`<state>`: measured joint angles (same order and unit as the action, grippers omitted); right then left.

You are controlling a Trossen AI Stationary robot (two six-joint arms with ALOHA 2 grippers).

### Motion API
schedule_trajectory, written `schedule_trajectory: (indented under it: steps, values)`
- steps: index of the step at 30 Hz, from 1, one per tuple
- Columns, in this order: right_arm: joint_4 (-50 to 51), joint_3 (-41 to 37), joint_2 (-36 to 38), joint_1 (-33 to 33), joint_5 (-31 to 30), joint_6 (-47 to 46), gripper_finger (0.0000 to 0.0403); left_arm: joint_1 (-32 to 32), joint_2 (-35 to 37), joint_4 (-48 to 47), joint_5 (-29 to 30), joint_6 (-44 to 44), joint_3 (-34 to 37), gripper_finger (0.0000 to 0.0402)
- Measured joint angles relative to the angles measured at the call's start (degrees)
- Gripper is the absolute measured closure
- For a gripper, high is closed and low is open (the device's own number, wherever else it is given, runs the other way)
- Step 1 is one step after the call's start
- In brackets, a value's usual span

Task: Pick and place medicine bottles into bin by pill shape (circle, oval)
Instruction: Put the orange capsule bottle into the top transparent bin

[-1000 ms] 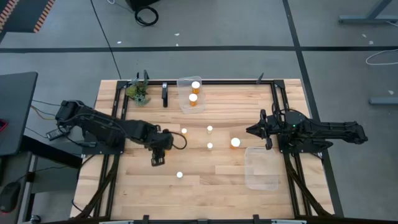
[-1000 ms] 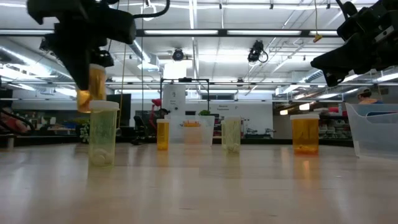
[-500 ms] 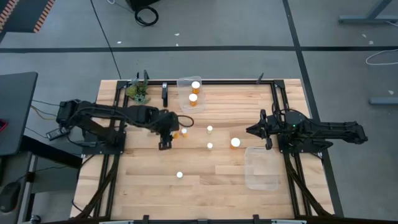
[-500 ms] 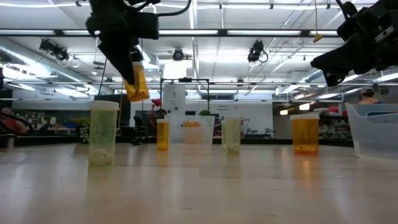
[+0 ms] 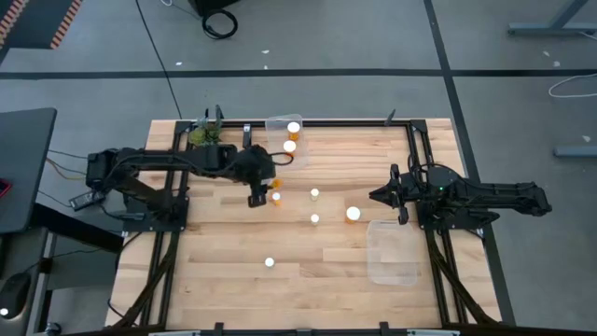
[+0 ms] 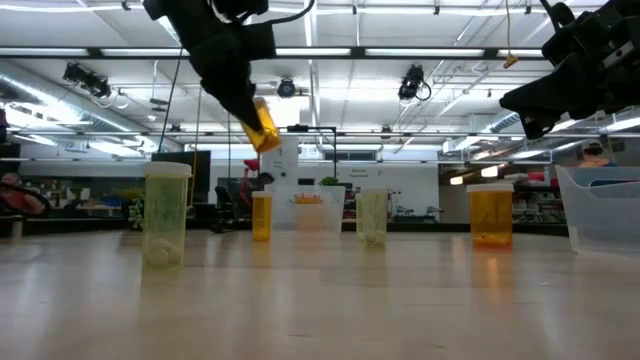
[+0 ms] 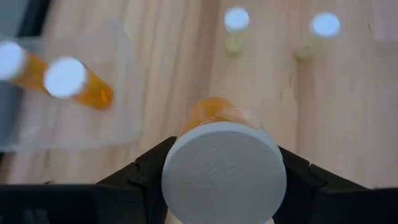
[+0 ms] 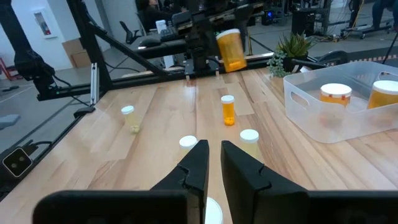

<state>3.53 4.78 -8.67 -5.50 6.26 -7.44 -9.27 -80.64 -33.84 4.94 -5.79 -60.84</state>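
My left gripper (image 5: 261, 187) is shut on an orange-amber medicine bottle with a white cap (image 6: 262, 125), held high above the table's far left part, near the clear bin (image 5: 284, 140) that holds two bottles. The held bottle also shows in the right wrist view (image 8: 231, 50). Several more bottles stand upright on their bases mid-table: a narrow orange one (image 5: 276, 198), two small pale ones (image 5: 314, 194) (image 5: 314, 218), a wider one (image 5: 353, 214) and one nearer the front (image 5: 270, 262). My right gripper (image 5: 378, 196) waits at the right, shut and empty. My left gripper pinches the bottle between its two fingers (image 7: 146, 168) at the cap end (image 7: 224, 174), one finger on each side. The orange body (image 7: 217, 115) sticks out past the fingertips. The bottle is tilted, its base slanting down, lifted clear of the table.
A second clear bin (image 5: 392, 252) lies at the right front, under my right arm. A small green plant (image 5: 207, 138) stands at the far left corner. A dark frame rims the wooden table (image 5: 215, 280).
My left gripper has carried the bottle toward the table's far edge and a little right, toward the far bin. It has turned, so the bottle has gone from nearly upright to clearly tilted.
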Motion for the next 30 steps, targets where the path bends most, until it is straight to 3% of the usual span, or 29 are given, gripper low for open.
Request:
schedule_trajectory:
  steps: [18,30]
  values:
    - [0.0,0.0,0.02,0.0,0.0,0.0,0.0354,-7.83,0.0,21.08,0.03,-14.34,0.01,0.0197]
    - [0.02,0.0,0.0,0.0,0.0,0.0,0.0354,-12.96,-1.31,32.29,-0.02,-18.06,0.07,0.019]
